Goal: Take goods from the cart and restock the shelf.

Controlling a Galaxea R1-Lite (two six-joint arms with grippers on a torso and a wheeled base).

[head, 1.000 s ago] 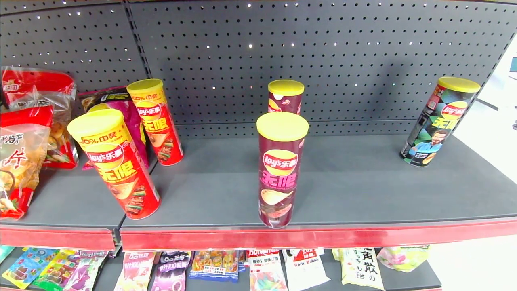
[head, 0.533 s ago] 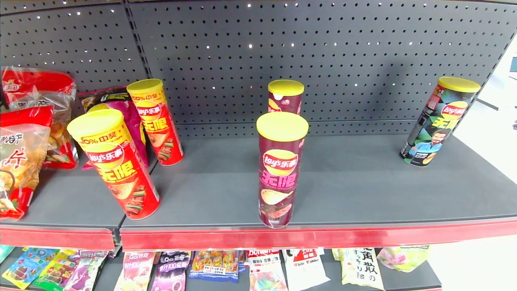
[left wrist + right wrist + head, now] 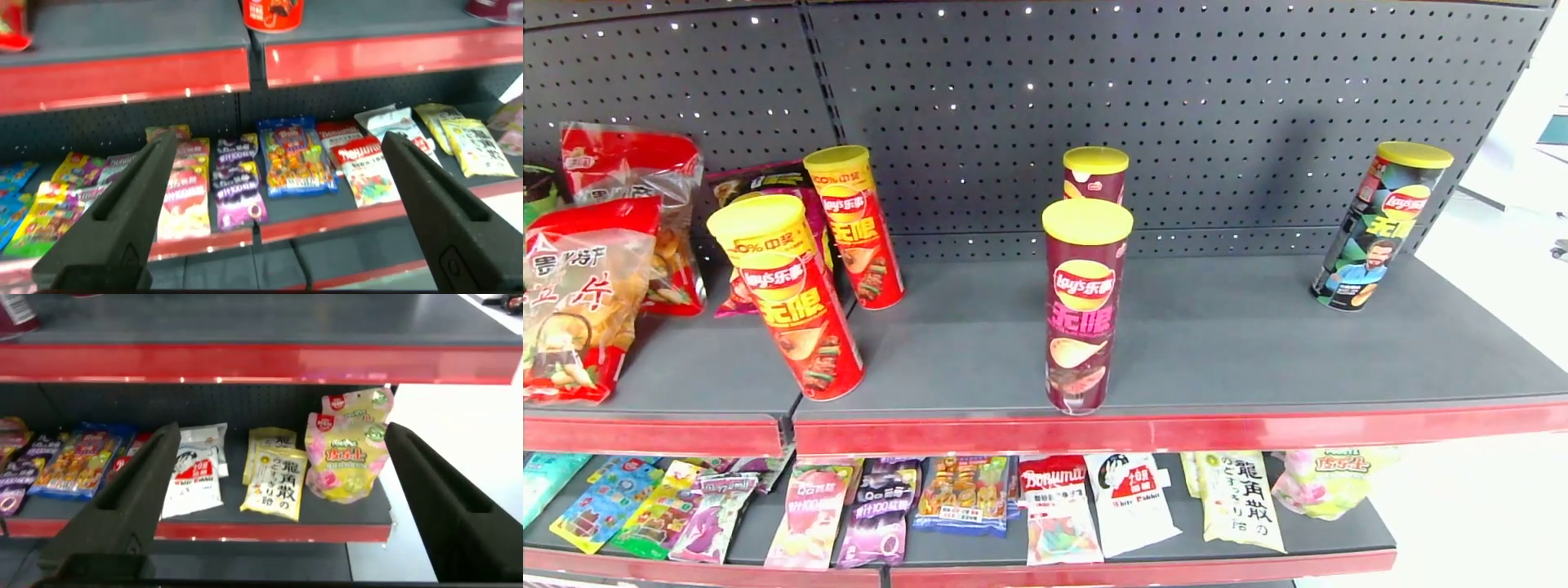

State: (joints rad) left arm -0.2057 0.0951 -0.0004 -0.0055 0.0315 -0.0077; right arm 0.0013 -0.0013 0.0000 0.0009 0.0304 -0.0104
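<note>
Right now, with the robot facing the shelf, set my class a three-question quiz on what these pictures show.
1. How many maroon yellow-lidded cardboard tubes stand on the upper grey metal shelf?
2. Which tube stands farthest to the robot's right? A red; B maroon; C black-and-green yellow-lidded tube.
3. True or false: both arms' jaws are open and empty.
Key: 1 two; 2 C; 3 true.

Left hand (image 3: 279, 137) and right hand (image 3: 283, 429) have tapered black fingers (image 3: 122, 208).
</note>
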